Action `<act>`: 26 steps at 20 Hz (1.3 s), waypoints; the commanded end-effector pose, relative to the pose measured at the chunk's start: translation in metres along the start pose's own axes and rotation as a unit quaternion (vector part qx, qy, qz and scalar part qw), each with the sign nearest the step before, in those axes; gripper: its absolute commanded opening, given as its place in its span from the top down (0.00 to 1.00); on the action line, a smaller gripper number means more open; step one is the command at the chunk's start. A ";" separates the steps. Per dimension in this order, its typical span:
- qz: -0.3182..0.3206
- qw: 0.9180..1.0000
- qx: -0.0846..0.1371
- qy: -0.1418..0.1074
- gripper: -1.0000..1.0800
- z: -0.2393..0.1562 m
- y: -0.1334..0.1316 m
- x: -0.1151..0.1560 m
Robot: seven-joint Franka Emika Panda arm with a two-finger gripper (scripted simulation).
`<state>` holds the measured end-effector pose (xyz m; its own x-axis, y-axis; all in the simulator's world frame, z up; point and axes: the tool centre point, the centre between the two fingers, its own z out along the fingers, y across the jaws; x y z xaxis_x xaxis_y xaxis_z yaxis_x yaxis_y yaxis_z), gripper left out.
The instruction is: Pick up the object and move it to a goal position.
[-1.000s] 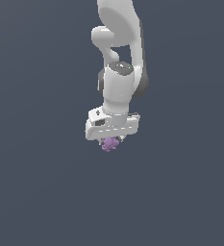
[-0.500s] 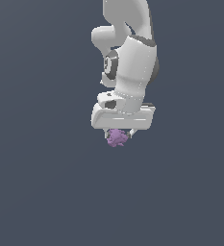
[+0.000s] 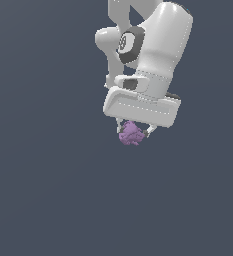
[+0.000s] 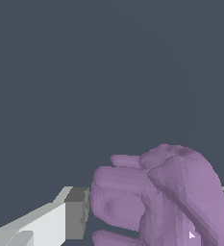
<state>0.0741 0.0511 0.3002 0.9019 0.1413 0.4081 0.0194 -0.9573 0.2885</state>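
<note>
Between the fingers [image 4: 60,221] of the hand [image 3: 133,131] sits the purple object [image 3: 131,134], gripped under the white arm [image 3: 155,45]. Around it lies plain dark grey, apparently open room; no edge is discernible.

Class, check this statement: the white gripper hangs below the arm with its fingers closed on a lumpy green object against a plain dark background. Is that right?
Not quite: the colour is wrong. The object is purple, not green, as the wrist view shows most clearly. The rest stands: the white gripper hangs below the arm with its fingers closed on the lumpy object against a plain dark background.
</note>
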 end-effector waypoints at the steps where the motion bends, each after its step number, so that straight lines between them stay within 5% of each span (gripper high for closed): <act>1: 0.013 1.000 -0.013 0.012 1.00 -0.016 -0.002 0.010; 10: 0.060 0.995 -0.063 0.056 1.00 -0.079 -0.010 0.046; 26: 0.131 0.974 -0.142 0.121 1.00 -0.183 -0.034 0.094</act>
<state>0.0799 0.1392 0.4808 0.7391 -0.0066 0.6736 -0.3354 -0.8708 0.3595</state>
